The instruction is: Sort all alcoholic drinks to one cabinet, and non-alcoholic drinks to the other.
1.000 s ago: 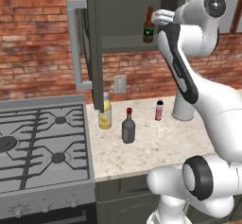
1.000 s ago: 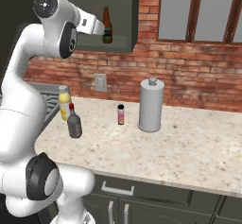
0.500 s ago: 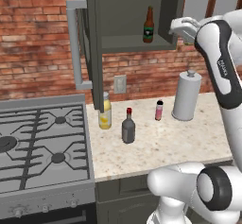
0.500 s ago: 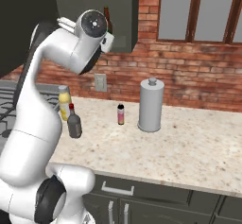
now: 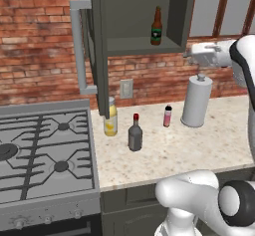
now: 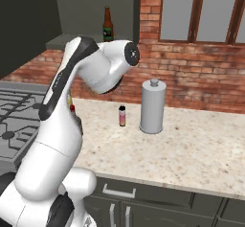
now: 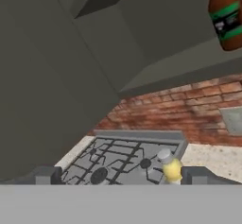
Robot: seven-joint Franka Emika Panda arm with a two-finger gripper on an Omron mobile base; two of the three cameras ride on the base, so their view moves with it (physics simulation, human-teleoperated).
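The brown beer bottle (image 5: 157, 27) (image 6: 108, 25) (image 7: 226, 17) stands alone on the inner shelf of the open wall cabinet (image 5: 144, 46), whose door carries a long pale bar handle (image 5: 77, 46). On the counter stand the tall yellow bottle (image 5: 110, 118) (image 7: 171, 167), the grey red-capped bottle (image 5: 135, 134) and the small pink bottle (image 5: 168, 116) (image 6: 122, 116). My gripper (image 5: 189, 55) (image 7: 121, 176) hangs open and empty in the air, right of the cabinet shelf and a little below it. The other cabinet is out of view.
A tall grey canister (image 5: 196, 100) (image 6: 153, 106) stands on the counter right of the pink bottle. A gas stove (image 5: 45, 155) (image 7: 123, 164) adjoins the counter on the left. The open cabinet door juts out over the yellow bottle. Brick wall and windows lie behind.
The arm has drawn back from the cabinet shelf, to the right and slightly down. The beer bottle stays on the shelf. The jaws stay open.
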